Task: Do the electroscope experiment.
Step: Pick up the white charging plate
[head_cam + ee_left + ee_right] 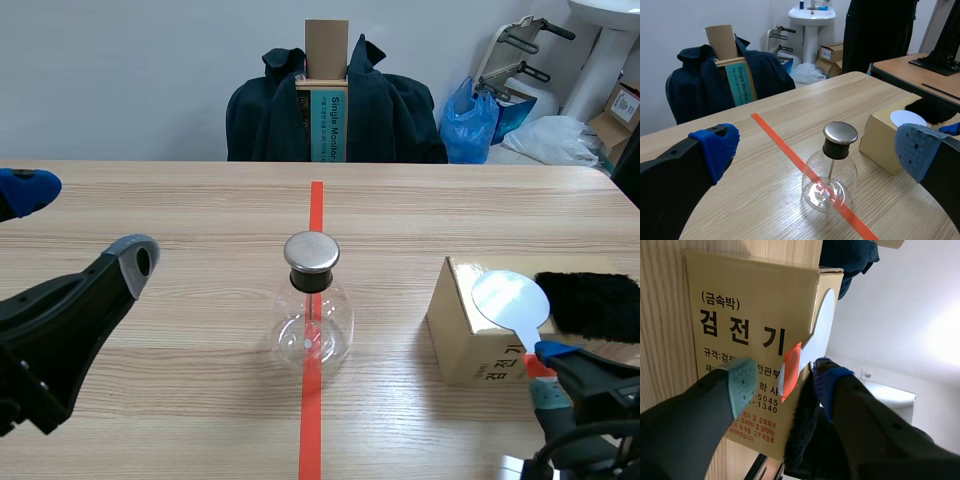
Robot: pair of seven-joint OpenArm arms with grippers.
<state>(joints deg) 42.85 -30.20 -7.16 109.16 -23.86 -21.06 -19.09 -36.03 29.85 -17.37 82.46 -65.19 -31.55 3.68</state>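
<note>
A pale wall [120, 70] is running behind the wooden surface [150, 210]. A dark jacket [390, 115] is hanging at the far edge, wrapping a tall box [326, 45]. A blue bag [470, 120], a white sink [811, 14] and cartons [832, 52] are sitting in the corner, and another table [900, 67] is standing nearby.

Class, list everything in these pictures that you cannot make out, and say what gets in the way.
1. What hangs from the rod inside the flask: too small in the scene view, lost in reflections in the left wrist view.
2. Black fur: cut off by the scene view's edge.
3. Lower lines of the box label: right wrist view, hidden behind the right claw.
</note>
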